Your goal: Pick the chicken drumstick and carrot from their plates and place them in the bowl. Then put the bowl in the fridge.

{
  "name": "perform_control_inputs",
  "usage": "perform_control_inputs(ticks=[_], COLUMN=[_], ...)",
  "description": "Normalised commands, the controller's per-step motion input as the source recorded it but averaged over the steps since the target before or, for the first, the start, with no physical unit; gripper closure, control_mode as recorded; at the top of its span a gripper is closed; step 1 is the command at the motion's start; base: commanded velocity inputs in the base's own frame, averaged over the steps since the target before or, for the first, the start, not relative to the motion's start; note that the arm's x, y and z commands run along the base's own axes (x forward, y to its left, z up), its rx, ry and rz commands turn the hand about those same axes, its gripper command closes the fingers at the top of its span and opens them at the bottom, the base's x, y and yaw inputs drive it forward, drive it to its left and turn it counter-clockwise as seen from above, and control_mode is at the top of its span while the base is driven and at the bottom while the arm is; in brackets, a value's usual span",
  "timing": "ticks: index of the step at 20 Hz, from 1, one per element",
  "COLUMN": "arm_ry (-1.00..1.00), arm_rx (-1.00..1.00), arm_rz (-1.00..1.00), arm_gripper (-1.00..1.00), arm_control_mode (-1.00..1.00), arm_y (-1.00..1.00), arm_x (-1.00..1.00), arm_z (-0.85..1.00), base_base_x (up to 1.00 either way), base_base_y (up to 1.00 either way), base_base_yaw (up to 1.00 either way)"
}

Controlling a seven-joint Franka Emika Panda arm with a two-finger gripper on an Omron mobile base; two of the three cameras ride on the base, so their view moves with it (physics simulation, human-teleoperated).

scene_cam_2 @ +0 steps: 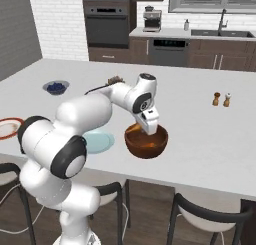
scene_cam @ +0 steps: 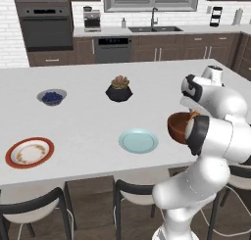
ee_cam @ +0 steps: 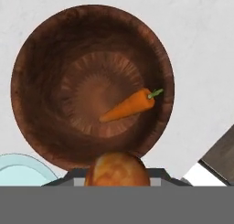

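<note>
The reddish-brown bowl stands on the white island near its front edge, also seen as the bowl and the bowl. The orange carrot lies inside it, stem toward the rim. My gripper hangs just above the bowl's rim, shut on the golden-brown chicken drumstick, which sits at the bowl's near edge. The pale blue plate beside the bowl is bare. The red-rimmed plate lies far to the left. The fridge is out of view.
A grey bowl of blueberries and a black plant pot stand further back on the island. Salt and pepper shakers stand to the right. Chairs line the island's front edge.
</note>
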Motion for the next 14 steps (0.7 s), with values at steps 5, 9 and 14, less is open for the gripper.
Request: perform_control_inputs(ticks=[5,9,14], arm_ry=[0.0,0.0,0.0], arm_rx=[0.0,-0.03,-0.07], arm_rz=[0.0,0.0,0.0], arm_gripper=[1.0,1.0,-1.0], arm_control_mode=[-1.0,-1.0,-1.0], arm_y=[-0.26,-0.08,-0.01], arm_x=[0.28,0.25,0.37], arm_z=[-0.39,-0.52,-0.55], base_base_x=[0.0,0.0,0.0], base_base_y=[0.0,0.0,0.0], base_base_yaw=[0.0,0.0,0.0])
